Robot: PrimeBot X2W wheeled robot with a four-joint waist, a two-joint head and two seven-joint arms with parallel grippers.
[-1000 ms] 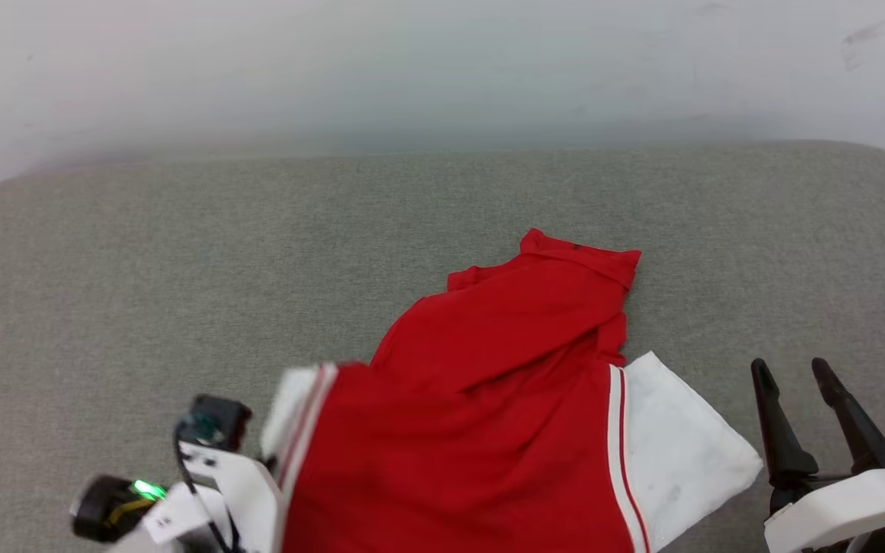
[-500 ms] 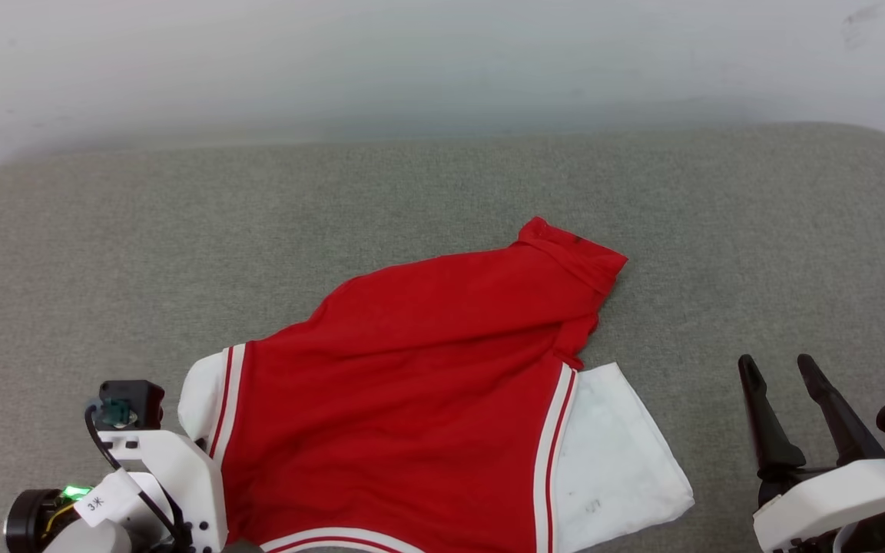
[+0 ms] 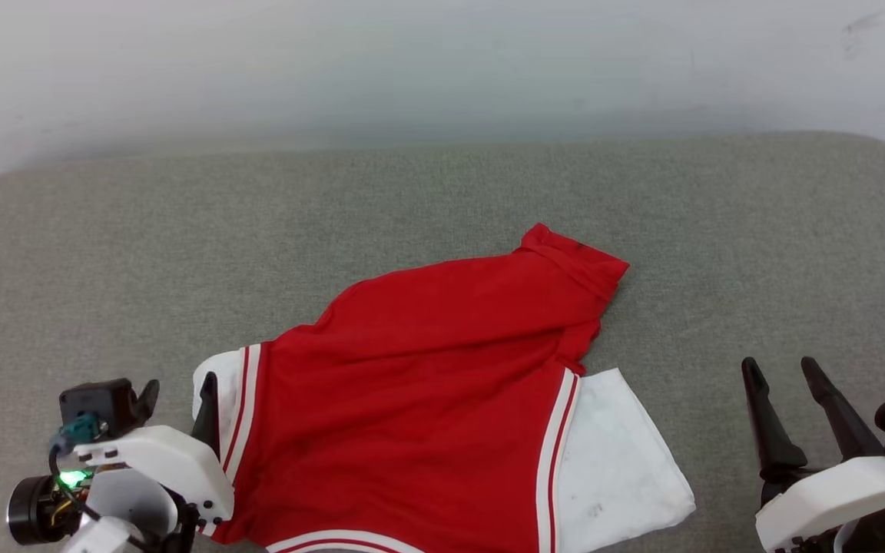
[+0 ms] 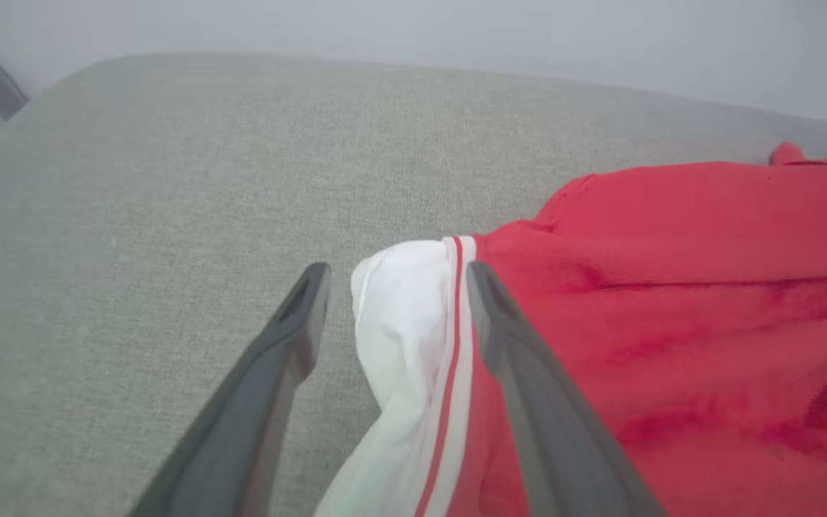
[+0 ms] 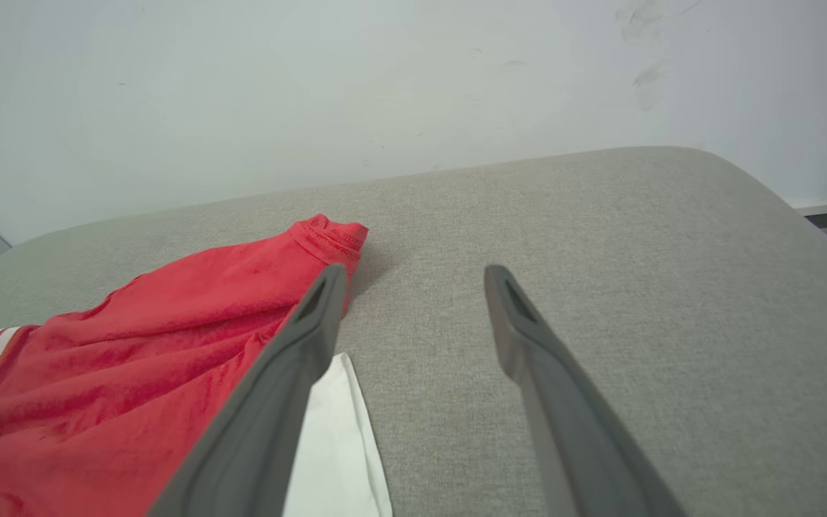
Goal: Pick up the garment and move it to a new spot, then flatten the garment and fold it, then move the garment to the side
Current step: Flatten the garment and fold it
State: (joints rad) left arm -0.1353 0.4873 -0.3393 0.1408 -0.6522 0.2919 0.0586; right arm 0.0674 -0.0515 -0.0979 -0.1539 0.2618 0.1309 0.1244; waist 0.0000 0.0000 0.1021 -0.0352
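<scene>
Head view: the garment [image 3: 427, 384], red with white sleeves, lies rumpled on the grey cushion [image 3: 412, 200], one red end bunched at the far right, so flattening looks unfinished. The left gripper [image 3: 177, 398] is at its left-hand edge and the right gripper [image 3: 780, 376] stands apart on the right. Left wrist view: jaws apart, straddling the white sleeve [image 4: 403, 323] and clamping nothing, probably placed there for spreading. Right wrist view: jaws apart, empty, over bare cushion just beside the garment.

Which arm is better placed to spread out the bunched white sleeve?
Left. The left tool, open, straddles that bunched sleeve; the right tool, also open, stands over grey cushion, apart from the garment.
</scene>
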